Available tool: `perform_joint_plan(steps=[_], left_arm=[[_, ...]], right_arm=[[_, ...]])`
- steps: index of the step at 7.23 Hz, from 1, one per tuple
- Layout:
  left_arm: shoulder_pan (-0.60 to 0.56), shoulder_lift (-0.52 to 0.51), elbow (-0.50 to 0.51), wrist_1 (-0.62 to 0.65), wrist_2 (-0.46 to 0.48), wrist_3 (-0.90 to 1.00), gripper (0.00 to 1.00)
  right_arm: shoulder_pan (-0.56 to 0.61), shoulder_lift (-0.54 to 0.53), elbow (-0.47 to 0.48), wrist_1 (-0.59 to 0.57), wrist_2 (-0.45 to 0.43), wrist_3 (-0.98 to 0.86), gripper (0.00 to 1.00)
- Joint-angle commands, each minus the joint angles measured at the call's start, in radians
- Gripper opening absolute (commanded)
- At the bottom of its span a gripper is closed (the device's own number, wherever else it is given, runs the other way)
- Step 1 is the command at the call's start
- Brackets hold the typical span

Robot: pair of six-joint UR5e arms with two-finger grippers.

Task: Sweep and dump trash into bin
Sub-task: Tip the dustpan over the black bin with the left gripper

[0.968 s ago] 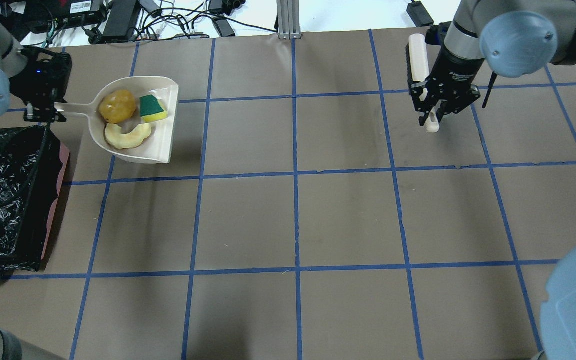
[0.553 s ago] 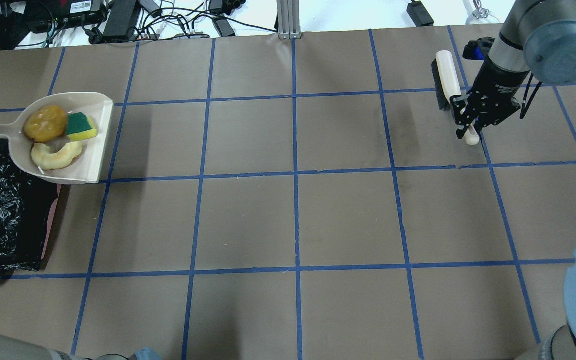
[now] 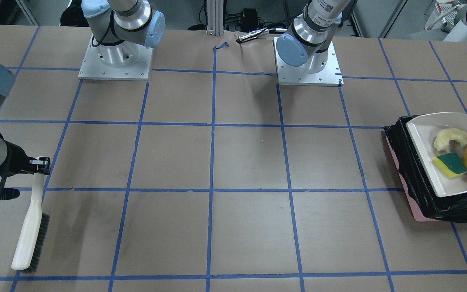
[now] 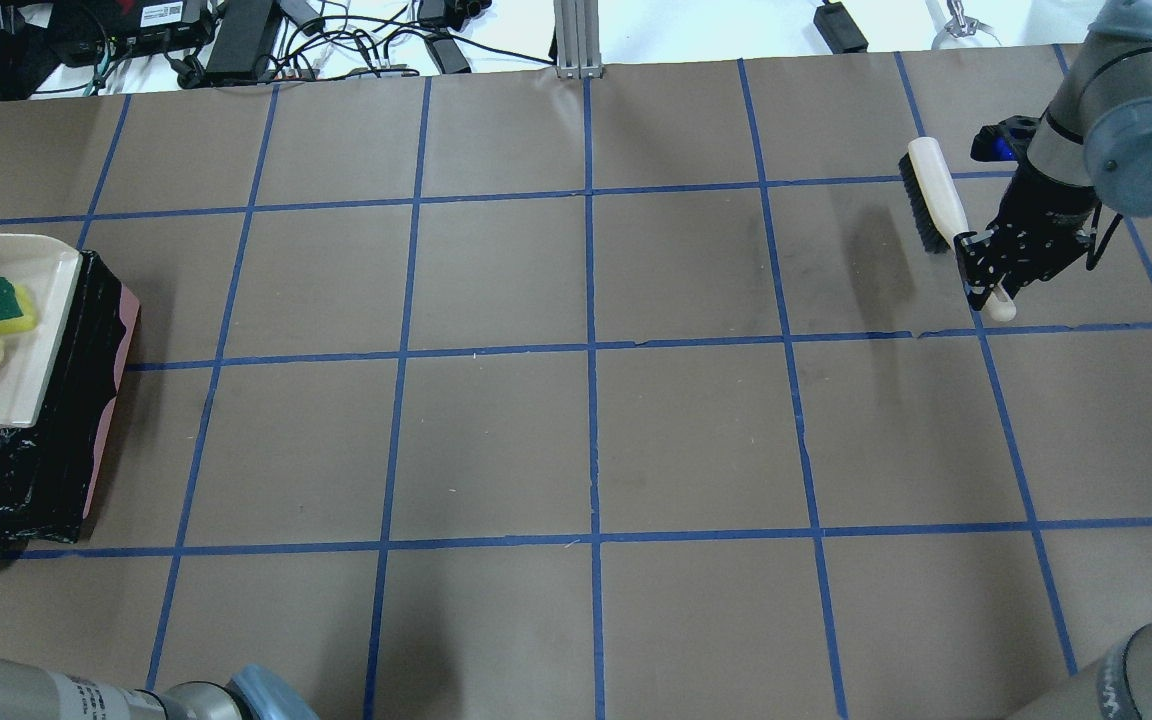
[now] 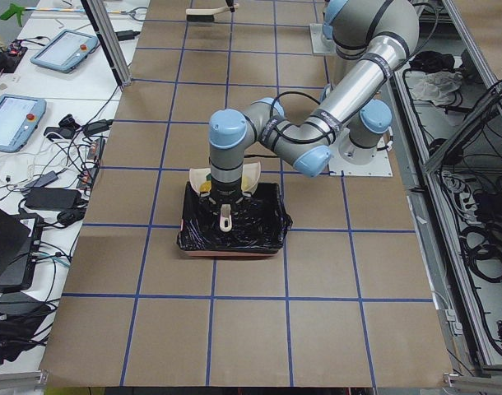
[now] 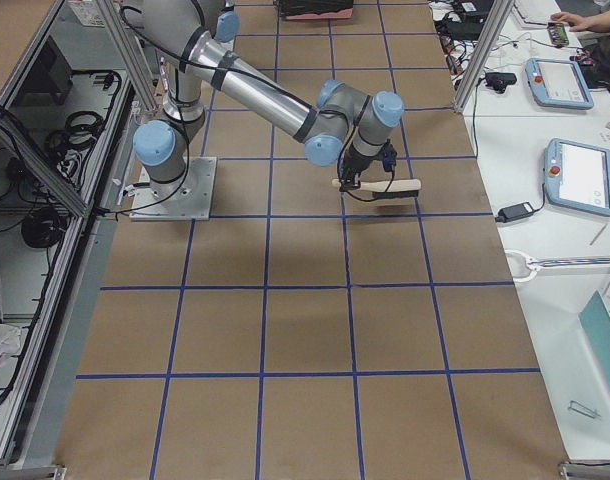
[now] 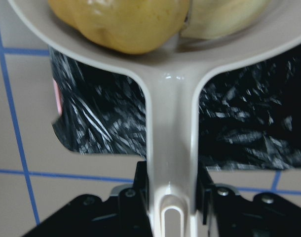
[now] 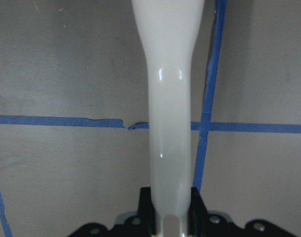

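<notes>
Table (image 4: 696, 430) was wrapped in brown paper with a blue tape grid (image 4: 591, 440). Just ahead of the right gripper's fingers (image 8: 145, 207) I spotted a little tear in one tape line. Well beyond them was a white bench (image 4: 696, 30) littered with cables (image 4: 356, 45) and power bricks (image 4: 241, 40). Tablets (image 6: 568, 82) sat on a side desk (image 6: 495, 170). Light was flat, shadows soft.

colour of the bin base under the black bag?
Pink. The rectangular bin's base shows under its crinkly black plastic bag; best in exterior front-facing view.
</notes>
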Motion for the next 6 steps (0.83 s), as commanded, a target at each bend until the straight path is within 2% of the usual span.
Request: perform_joint_plan(steps=[1,3,4,5,6], left_arm=[[0.018,0.004,0.002,0.101,0.106,0.017,0.0],[0.012,-0.029,-0.042,0.373,0.243,0.154,0.0],[0.001,-0.042,-0.103,0.553,0.3,0.202,0.0],[-0.041,-0.037,-0.137,0.626,0.353,0.221,0.0],[-0.084,-0.033,-0.136,0.624,0.405,0.235,0.0]], right_arm=[[-0.01,0.027,0.004,-0.021,-0.001,-0.008,0.0],[-0.012,0.036,0.004,-0.023,-0.003,0.001,0.0],[-0.012,0.039,0.004,-0.026,-0.003,-0.005,0.0],[-0.012,0.039,0.004,-0.026,-0.004,0.001,0.0],[-0.012,0.044,0.004,-0.029,-0.005,0.0,0.0]])
